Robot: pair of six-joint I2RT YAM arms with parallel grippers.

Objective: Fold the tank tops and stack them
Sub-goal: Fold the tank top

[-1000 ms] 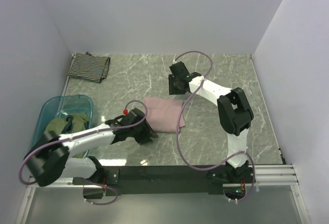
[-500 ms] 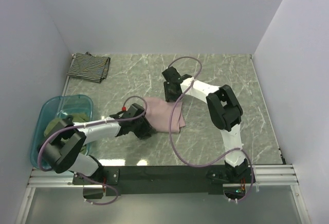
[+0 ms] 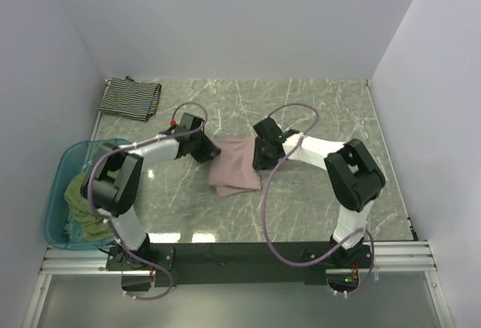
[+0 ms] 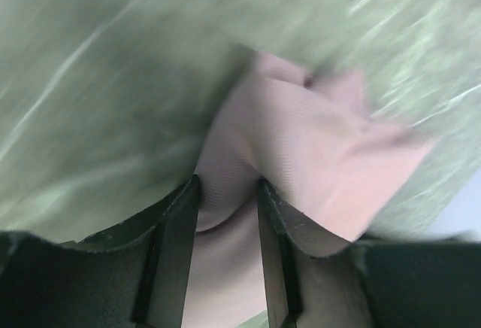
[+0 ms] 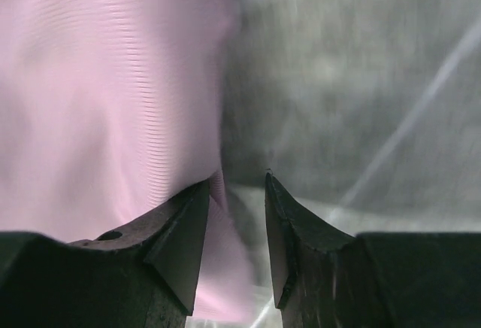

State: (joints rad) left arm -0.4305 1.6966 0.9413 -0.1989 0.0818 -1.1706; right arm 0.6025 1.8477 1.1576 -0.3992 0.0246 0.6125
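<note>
Grey-green marble table (image 3: 323, 117) sits between white walls. On the left, a see-through blue plastic tub (image 3: 56, 192) holds a crumpled olive-green cloth tank top (image 3: 80, 198). A folded black-and-white striped tank top (image 3: 130, 98) lies in the far corner. In the middle, the left claw (image 3: 207, 150) and the right claw (image 3: 261, 155) are each part open at one side of the soft dusty pink tank top (image 3: 234, 166).

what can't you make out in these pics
- Top view: the olive-green cloth tank top, shape unclear, bunched in the translucent blue plastic tub, partly behind the left arm.
- Right wrist view: whether the right fingers pinch the mauve-pink cloth tank top; motion blur.
</note>
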